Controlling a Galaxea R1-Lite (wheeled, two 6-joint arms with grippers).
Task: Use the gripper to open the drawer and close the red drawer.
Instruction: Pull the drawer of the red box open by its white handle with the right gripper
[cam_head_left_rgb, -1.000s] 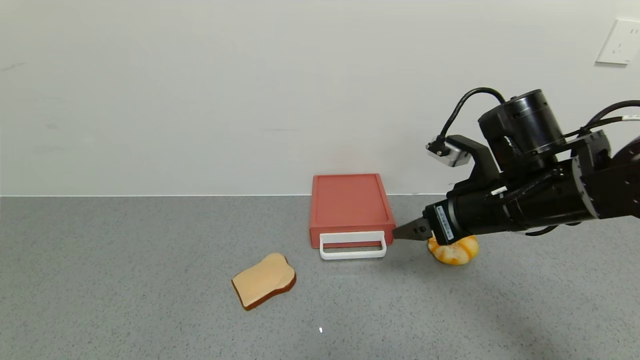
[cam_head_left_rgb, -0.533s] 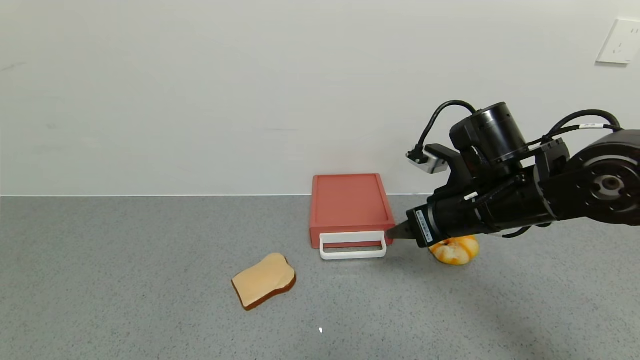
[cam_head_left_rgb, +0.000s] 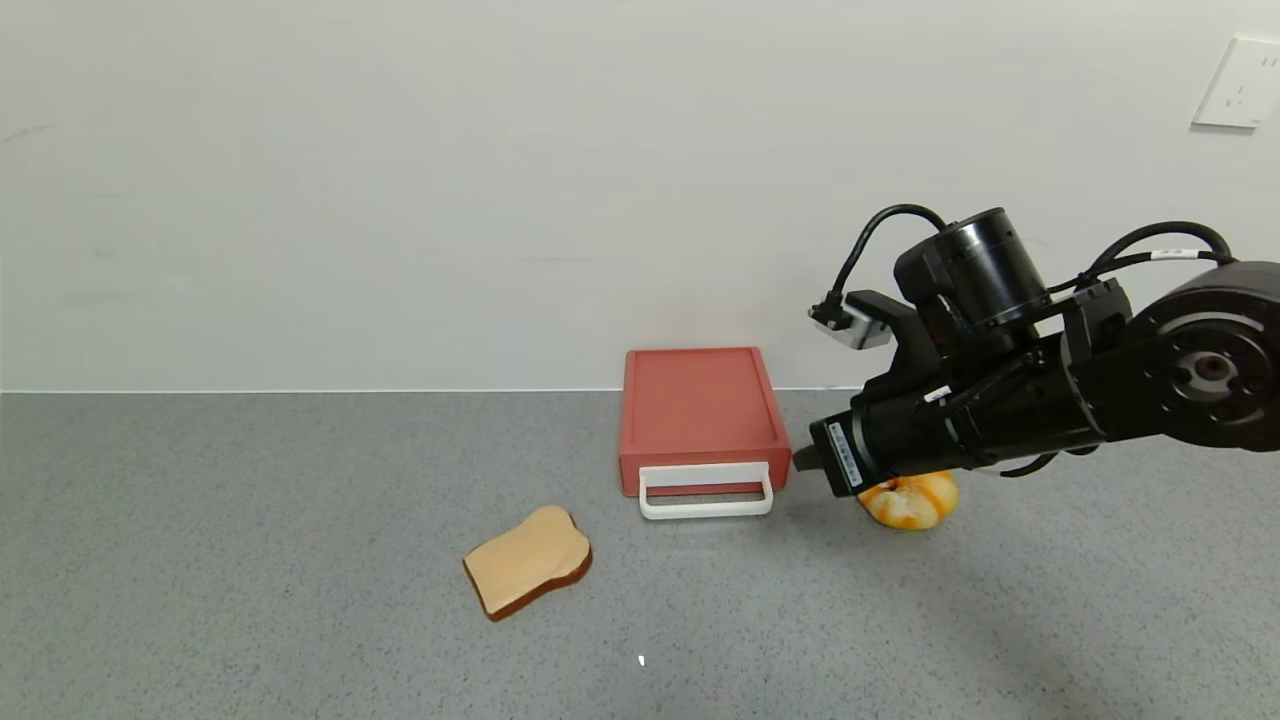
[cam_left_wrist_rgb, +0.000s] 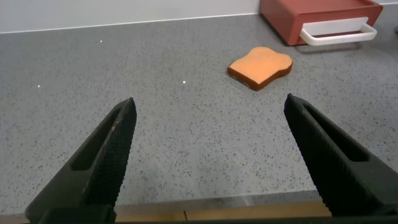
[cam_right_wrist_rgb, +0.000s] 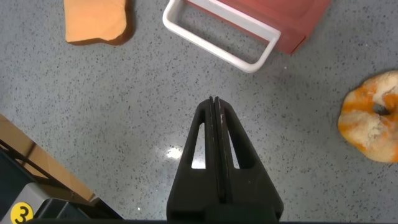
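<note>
The flat red drawer box (cam_head_left_rgb: 700, 410) lies on the grey counter against the back wall, its tray pushed in. Its white loop handle (cam_head_left_rgb: 706, 491) faces me. The box also shows in the right wrist view (cam_right_wrist_rgb: 292, 22) with the handle (cam_right_wrist_rgb: 221, 38), and in the left wrist view (cam_left_wrist_rgb: 317, 12). My right gripper (cam_head_left_rgb: 802, 460) is shut and empty, hovering just right of the handle's right end, apart from it. In the right wrist view its fingertips (cam_right_wrist_rgb: 214, 102) are pressed together above bare counter. My left gripper (cam_left_wrist_rgb: 208, 118) is open and empty, well above the counter near its front edge.
A toast slice (cam_head_left_rgb: 527, 573) lies left of and in front of the box. An orange-and-white bun (cam_head_left_rgb: 908, 500) sits under my right wrist. A white wall socket (cam_head_left_rgb: 1240, 84) is at the top right. The counter's front edge (cam_left_wrist_rgb: 217, 208) lies under the left gripper.
My right arm moved slightly left and down near the handle's right end, and its gripper closed. The drawer, toast and bun have not moved.
</note>
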